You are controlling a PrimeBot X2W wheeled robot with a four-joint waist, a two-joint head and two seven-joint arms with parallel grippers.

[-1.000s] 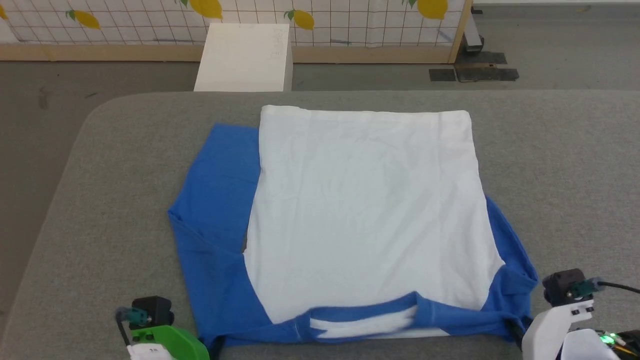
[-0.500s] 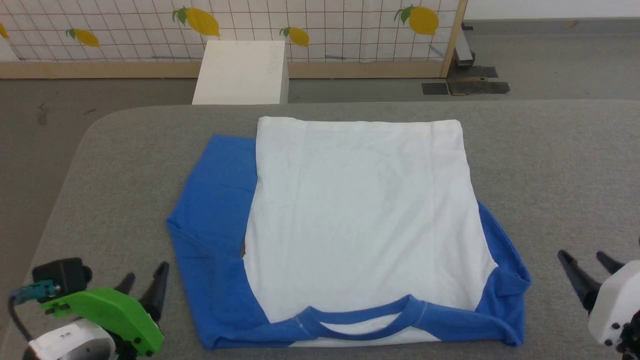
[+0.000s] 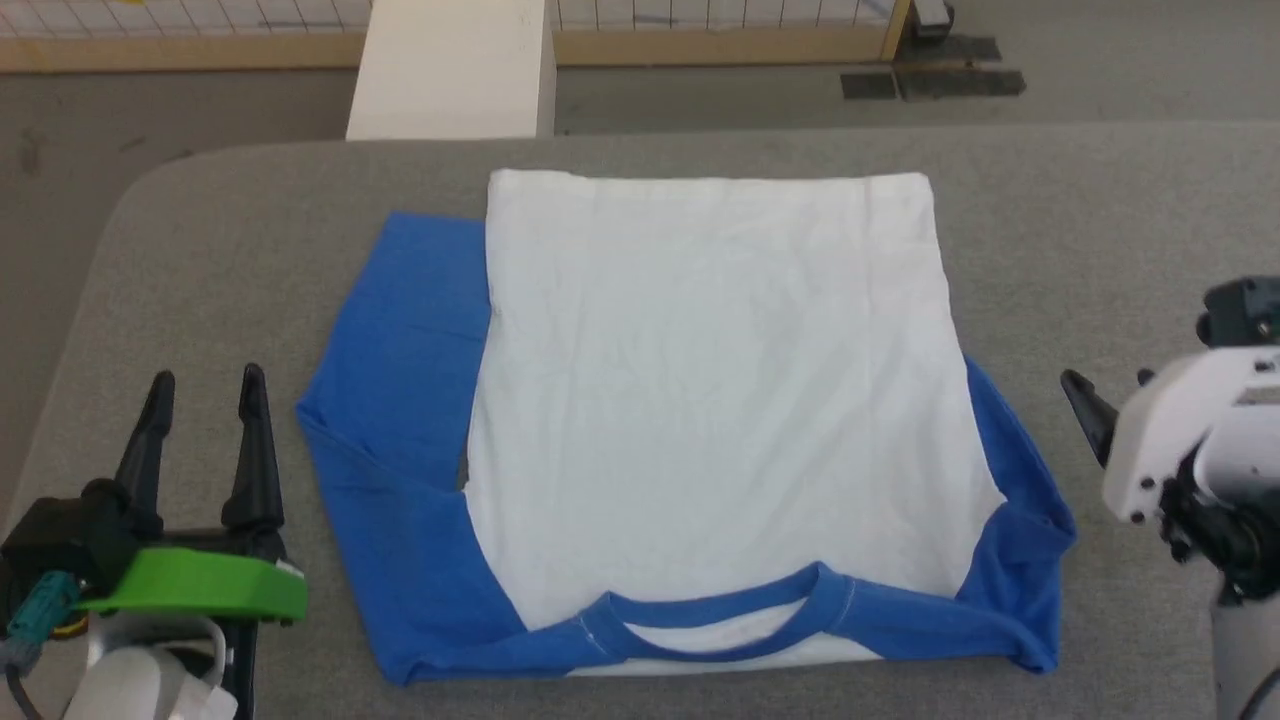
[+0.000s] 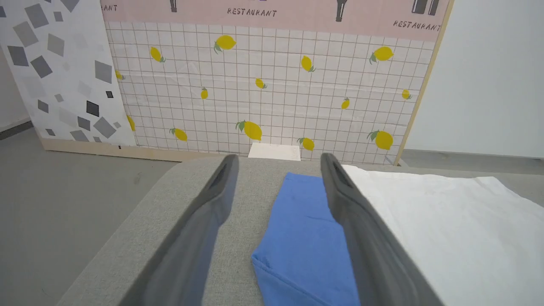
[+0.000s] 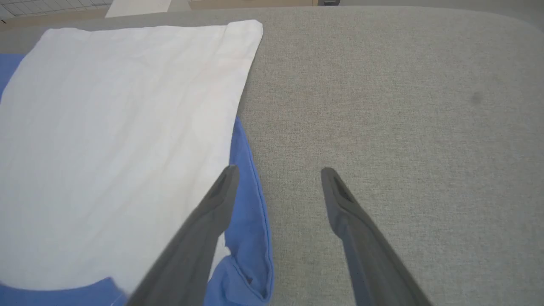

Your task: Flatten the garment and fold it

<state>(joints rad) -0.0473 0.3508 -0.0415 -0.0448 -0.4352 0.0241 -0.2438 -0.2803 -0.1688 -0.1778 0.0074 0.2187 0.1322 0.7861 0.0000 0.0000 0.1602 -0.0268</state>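
The garment (image 3: 710, 400) lies flat on the grey padded table (image 3: 1080, 200), white body on top, blue sleeves showing at both sides, blue neckband at the near edge. My left gripper (image 3: 205, 385) stands open left of the left sleeve, apart from it, nothing between its fingers. My right gripper (image 3: 1105, 382) is open too, right of the right sleeve and off the cloth. In the left wrist view the open gripper (image 4: 278, 159) looks along the blue sleeve (image 4: 306, 225). In the right wrist view the gripper (image 5: 279, 170) hovers beside the garment's (image 5: 119, 127) right edge.
A white box (image 3: 450, 70) stands on the floor behind the table. A lemon-print panel (image 4: 255, 85) with a wooden frame closes off the back. The table's rounded left corner (image 3: 130, 200) is near my left arm. Bare grey padding lies right of the garment.
Both grippers have opened and drawn away from the garment's near corners, the left out to the left, the right out to the right. The head camera has tilted down.
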